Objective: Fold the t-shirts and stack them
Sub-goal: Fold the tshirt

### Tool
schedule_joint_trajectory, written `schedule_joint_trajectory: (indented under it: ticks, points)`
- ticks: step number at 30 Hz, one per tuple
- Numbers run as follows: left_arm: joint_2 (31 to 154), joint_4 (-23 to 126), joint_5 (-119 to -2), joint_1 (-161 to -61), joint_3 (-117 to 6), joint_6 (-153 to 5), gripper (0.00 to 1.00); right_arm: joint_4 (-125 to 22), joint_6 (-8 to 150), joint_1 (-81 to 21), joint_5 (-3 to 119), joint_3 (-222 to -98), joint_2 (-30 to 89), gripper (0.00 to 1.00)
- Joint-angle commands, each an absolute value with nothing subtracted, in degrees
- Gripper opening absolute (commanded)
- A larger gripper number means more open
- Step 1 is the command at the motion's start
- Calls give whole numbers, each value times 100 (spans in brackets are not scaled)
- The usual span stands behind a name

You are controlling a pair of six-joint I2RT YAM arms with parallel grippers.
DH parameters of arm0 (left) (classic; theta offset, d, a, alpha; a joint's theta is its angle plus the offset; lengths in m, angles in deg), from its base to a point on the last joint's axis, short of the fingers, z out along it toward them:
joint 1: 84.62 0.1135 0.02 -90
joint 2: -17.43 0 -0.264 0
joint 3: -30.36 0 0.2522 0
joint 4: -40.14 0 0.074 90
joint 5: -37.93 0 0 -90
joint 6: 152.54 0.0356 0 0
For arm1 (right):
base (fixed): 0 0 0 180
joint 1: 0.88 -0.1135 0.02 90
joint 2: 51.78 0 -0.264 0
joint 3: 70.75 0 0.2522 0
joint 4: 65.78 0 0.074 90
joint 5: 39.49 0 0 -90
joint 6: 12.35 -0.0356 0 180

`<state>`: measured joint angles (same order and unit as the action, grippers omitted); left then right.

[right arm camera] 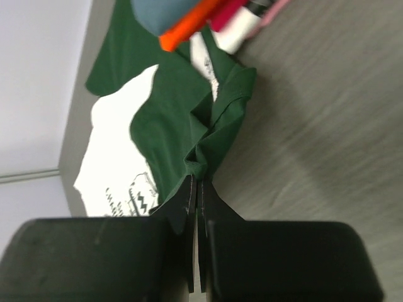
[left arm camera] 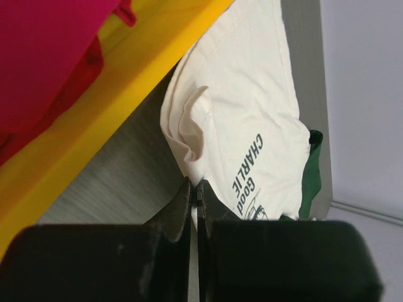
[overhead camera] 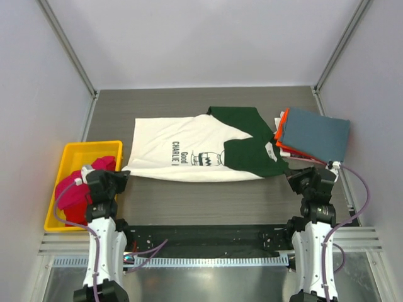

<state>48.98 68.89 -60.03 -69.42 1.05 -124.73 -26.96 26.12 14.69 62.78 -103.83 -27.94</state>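
A cream-white t-shirt [overhead camera: 182, 148] with dark green sleeves [overhead camera: 249, 154] and a black chest print lies across the middle of the table. My left gripper [overhead camera: 124, 175] is shut on its near left hem corner [left arm camera: 192, 173]. My right gripper [overhead camera: 291, 176] is shut on the near green sleeve [right arm camera: 208, 135]. A folded stack [overhead camera: 313, 133] with a slate-blue shirt on top and orange below sits at the back right. Red and magenta shirts [overhead camera: 79, 189] lie in the yellow bin.
The yellow plastic bin [overhead camera: 69, 154] stands at the left edge, close beside my left arm; its rim [left arm camera: 126, 94] shows in the left wrist view. Grey walls and metal posts close in the table on three sides. A metal rail runs along the near edge.
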Motion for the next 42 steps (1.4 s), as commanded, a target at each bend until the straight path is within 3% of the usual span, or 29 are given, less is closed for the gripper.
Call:
schedule_joint_trajectory:
  ticks: [1, 5, 8, 9, 10, 11, 13, 16, 20, 27, 30, 36, 42]
  points:
    - [4496, 7858, -5673, -6889, 402, -12344, 0, -1637, 2896, 1503, 5562, -10245, -3059, 1]
    - [4258, 8272, -5848, -6880, 710, -12563, 0, -1046, 2756, 1503, 5412, -10183, -3314, 1]
    - [3977, 8536, -5866, -6880, 842, -12687, 0, -887, 2790, 1503, 5428, -10165, -3490, 15]
    - [3898, 8746, -5762, -6880, 852, -12705, 1, -895, 2790, 1503, 5446, -10174, -3447, 29]
    - [3792, 8870, -5708, -6889, 843, -12696, 5, -852, 2669, 1503, 5446, -10174, -3446, 40]
    - [3582, 8975, -5673, -6889, 817, -12687, 30, -825, 2624, 1512, 5437, -10174, -3464, 48]
    - [3327, 9169, -5795, -6897, 860, -12748, 61, -782, 2667, 1503, 5428, -10270, -3490, 54]
    - [3097, 9135, -6058, -6932, 896, -12828, 65, -685, 2851, 1503, 5183, -10638, -3455, 55]
    - [3386, 8792, -6174, -7090, 826, -12810, 66, -886, 3256, 1503, 5252, -11062, -3254, 55]
    - [3949, 8598, -6243, -7249, 404, -12880, 61, -1554, 3353, 1503, 5718, -11220, -2621, 46]
    - [4020, 9175, -6114, -7267, 98, -13047, 55, -1660, 3379, 1494, 5763, -11395, -2182, 46]
    - [3958, 10267, -5647, -7319, -1088, -12934, 54, -1765, 3432, 1319, 5570, -11834, -1541, 44]
    - [4783, 9936, -5839, -7311, -1916, -12346, 53, -2055, 3502, 108, 5078, -12265, -644, 38]
